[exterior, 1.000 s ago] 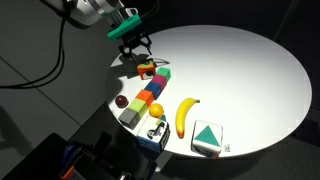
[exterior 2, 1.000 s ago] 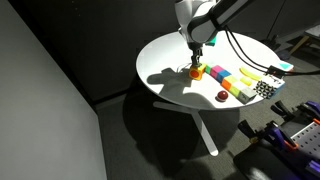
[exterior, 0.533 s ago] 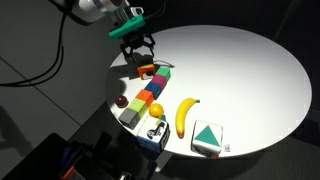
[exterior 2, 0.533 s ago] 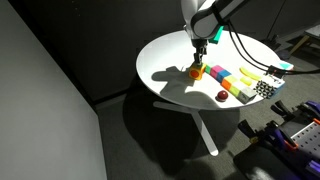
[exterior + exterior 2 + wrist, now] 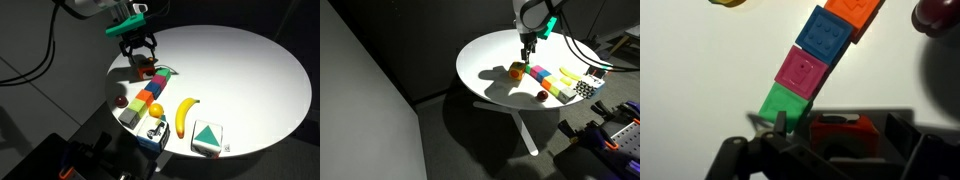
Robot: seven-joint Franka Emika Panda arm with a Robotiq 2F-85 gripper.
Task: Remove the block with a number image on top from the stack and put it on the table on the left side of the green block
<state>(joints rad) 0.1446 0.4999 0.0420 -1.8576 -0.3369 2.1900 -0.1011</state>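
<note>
The orange-red number block (image 5: 840, 136) sits on the white table (image 5: 700, 60), right beside the green block (image 5: 785, 103). Its top is in shadow and no digit can be read. My gripper (image 5: 838, 124) is open above it, a finger on either side and clear of it. In both exterior views the gripper (image 5: 138, 50) (image 5: 528, 45) hangs a little above the block (image 5: 147, 70) (image 5: 517, 71). From the green block (image 5: 161, 76) a line of cubes runs on: magenta (image 5: 802, 70), blue (image 5: 825, 35), orange (image 5: 855, 10).
A dark red ball (image 5: 121, 102) lies near the table edge. A banana (image 5: 185, 115) and a white cube with a green triangle (image 5: 207, 138) lie toward the front. A grey box (image 5: 130, 116) and a blue box (image 5: 152, 132) stand at the rim.
My gripper has shifted sideways above the number block. The block stays on the table beside the green block.
</note>
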